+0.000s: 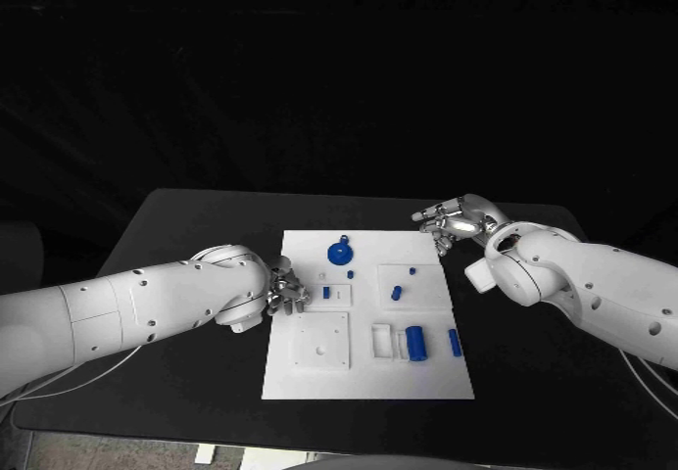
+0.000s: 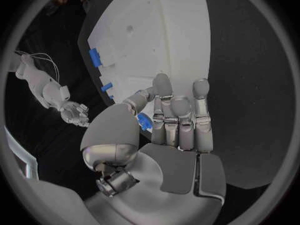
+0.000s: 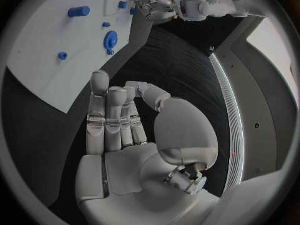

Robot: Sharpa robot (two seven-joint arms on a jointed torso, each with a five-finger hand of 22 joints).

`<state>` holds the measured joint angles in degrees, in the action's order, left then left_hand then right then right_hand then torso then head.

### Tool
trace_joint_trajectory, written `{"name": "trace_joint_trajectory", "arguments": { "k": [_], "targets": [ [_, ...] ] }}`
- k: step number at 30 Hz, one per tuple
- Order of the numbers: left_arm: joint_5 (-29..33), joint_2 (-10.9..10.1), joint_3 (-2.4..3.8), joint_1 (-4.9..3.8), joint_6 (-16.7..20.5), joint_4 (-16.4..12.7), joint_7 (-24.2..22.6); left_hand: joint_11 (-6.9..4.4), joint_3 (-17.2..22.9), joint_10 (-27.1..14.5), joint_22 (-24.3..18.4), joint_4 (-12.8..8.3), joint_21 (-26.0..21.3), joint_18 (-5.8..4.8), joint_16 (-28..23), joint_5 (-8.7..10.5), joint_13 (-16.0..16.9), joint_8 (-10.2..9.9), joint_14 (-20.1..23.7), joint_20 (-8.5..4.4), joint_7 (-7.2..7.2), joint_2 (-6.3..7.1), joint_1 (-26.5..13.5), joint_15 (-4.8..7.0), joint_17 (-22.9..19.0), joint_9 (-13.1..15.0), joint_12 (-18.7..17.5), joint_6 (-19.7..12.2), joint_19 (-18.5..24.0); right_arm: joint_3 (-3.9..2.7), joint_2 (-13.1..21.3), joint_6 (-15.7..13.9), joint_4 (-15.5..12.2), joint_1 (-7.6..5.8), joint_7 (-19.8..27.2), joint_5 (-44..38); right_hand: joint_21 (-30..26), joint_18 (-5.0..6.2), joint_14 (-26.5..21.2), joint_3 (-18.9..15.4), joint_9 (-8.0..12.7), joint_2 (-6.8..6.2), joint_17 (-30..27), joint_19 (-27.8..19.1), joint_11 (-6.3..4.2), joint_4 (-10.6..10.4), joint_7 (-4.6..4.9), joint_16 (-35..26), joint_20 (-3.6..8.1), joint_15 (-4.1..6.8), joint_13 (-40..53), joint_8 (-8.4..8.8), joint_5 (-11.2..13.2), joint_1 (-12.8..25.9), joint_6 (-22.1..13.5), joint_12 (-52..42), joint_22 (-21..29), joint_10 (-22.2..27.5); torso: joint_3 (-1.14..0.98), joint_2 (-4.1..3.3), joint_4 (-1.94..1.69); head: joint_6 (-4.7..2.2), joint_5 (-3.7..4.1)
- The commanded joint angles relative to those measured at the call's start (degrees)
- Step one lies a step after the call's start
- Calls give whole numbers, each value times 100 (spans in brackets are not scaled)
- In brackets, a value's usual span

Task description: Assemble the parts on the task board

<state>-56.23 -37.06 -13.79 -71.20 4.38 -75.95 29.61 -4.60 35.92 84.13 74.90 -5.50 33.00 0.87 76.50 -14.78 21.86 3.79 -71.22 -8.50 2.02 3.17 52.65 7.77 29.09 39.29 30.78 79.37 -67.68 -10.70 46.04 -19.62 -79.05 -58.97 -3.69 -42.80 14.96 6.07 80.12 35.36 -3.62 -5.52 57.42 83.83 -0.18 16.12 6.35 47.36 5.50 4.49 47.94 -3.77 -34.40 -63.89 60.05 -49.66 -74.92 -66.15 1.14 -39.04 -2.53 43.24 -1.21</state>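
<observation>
Left hand (image 1: 287, 292) at task board (image 1: 318, 382) left edge, beside a small blue part (image 2: 144, 120). Right hand (image 1: 455, 224) empty, fingers apart, off the far-right corner.

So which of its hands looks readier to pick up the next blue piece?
Probably the left hand: it sits at the task board's edge beside a small blue part. The right hand hovers off the board's far corner.

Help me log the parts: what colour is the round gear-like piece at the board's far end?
Blue; the gear-like piece shows best in the head view.
</observation>
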Motion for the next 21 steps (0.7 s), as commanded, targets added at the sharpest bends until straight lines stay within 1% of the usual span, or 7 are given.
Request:
{"name": "trace_joint_trajectory", "arguments": {
  "k": [1, 4, 7, 11, 18, 19, 21],
  "targets": [
    [-10, 1, 8, -7, -77, -3, 97, -17, -54, 269, 109, 33, -41, -87, -20, 47, -10, -1, -7, 5, 26, 88, 39, -37, -6, -1, -13, -6, -38, -2, 2, 86, -7, 2, 16, -29, 34, 109, -42, 23, 7, -18, 0, -43, -14, -11, 33, -29, -7, -14, -6, 25, -18, -44, -17, 21, -103, 32, -1, 1, 0, -2, 5],
    [-11, -2, 8, -7, -81, -5, 93, -19, -78, 270, 110, 61, -45, -87, -20, 63, -12, -1, -7, 6, 28, 118, 37, -37, -6, -3, -13, -3, -43, -2, 3, 87, -5, 2, 15, -29, 34, 109, -42, 23, 7, -18, 0, -43, -14, -11, 33, -29, -7, -14, -6, 25, -18, -44, -17, 21, -103, 32, -1, 0, 0, 0, 6],
    [-14, -4, 8, -7, -82, -11, 88, -22, -133, 270, 109, 107, -61, -87, -21, 92, -12, -1, -6, 7, 35, 182, 57, -37, -6, -10, -8, -1, -46, -2, 3, 89, -4, 3, 13, -29, 34, 109, -42, 23, 7, -18, 0, -43, -14, -11, 33, -29, -7, -14, -6, 25, -18, -44, -17, 21, -103, 32, -1, 1, -1, -4, 9],
    [-11, -9, 8, -7, -58, -15, 79, -21, -148, 270, 112, 149, -68, -87, -22, 93, -15, -2, -6, 7, 34, 183, 89, -37, -6, -18, -11, 2, -51, -2, 3, 89, -3, 4, 11, -29, 34, 109, -42, 23, 7, -18, 0, -43, -14, -11, 33, -29, -7, -14, -6, 25, -18, -44, -17, 21, -103, 32, -1, 0, -1, -6, 12],
    [-8, -22, 9, -7, -28, -32, 42, -21, -144, 270, 112, 149, -68, -87, -21, 89, -15, -2, -6, 7, 33, 175, 95, -36, -6, -19, -11, 1, -52, -2, 2, 92, 0, 5, 11, -28, 34, 109, -42, 23, 7, -18, 0, -43, -14, -11, 33, -29, -7, -14, -6, 25, -18, -44, -17, 21, -103, 32, -2, 0, -4, -20, 6],
    [-8, -28, 9, -7, -25, -37, 35, -21, -144, 270, 112, 149, -68, -87, -21, 89, -15, -2, -6, 7, 33, 175, 95, -36, -6, -19, -11, 1, -52, -2, 2, 92, 1, 5, 12, -28, 34, 109, -42, 23, 7, -18, 0, -43, -14, -11, 33, -29, -7, -14, -6, 25, -18, -44, -17, 21, -103, 32, -1, 0, -4, -38, 3],
    [-14, -47, 11, -8, -21, -52, 18, -20, -147, 270, 111, 151, -73, -87, -26, 88, -17, -2, -5, 6, 33, 181, 100, -35, -8, -23, -14, 1, -53, -2, 1, 94, 4, 5, 14, -27, 34, 109, -42, 23, 7, -18, 0, -43, -14, -11, 33, -29, -7, -14, -6, 25, -18, -44, -17, 21, -103, 32, 1, 1, -2, -47, 1]
  ]
}}
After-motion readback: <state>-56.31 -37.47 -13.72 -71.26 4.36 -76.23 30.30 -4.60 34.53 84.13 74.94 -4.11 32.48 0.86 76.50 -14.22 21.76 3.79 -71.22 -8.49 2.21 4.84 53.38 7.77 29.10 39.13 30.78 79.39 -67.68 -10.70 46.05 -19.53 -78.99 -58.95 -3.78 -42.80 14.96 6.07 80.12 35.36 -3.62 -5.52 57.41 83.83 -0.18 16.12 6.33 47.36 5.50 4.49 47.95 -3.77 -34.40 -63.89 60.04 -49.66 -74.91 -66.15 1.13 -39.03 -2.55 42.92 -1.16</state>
